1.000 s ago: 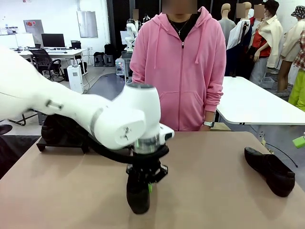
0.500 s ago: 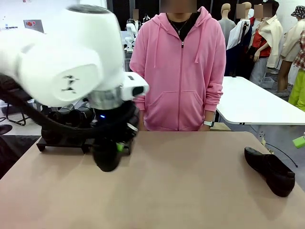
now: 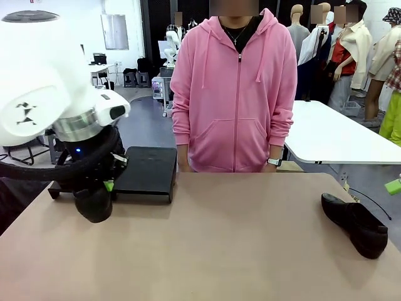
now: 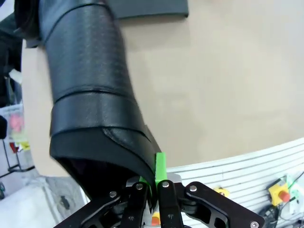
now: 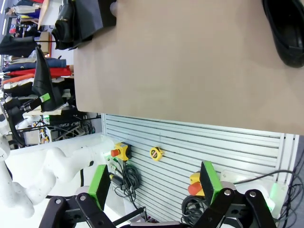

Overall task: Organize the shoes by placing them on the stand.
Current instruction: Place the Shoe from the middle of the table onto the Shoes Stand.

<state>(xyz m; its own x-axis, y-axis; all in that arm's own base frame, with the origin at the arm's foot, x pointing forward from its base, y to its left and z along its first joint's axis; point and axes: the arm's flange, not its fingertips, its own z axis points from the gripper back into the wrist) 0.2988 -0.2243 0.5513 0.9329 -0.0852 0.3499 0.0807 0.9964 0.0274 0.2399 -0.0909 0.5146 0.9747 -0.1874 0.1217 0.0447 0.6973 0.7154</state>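
No legible text, numbers or brand names. Small black emblem [image 3: 26, 113] on white arm joint [image 3: 44, 69], not readable as lettering.

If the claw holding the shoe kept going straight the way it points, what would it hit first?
The left gripper is shut on a shoe held roughly level, toe forward, so the sole would land first, probably on the tabletop just before the stand. Depth is unclear; it might clip the stand's edge.

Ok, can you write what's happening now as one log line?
left jaws: shut on shoe, level, toe forward, near stand | right jaws: open | second shoe: on table, right side
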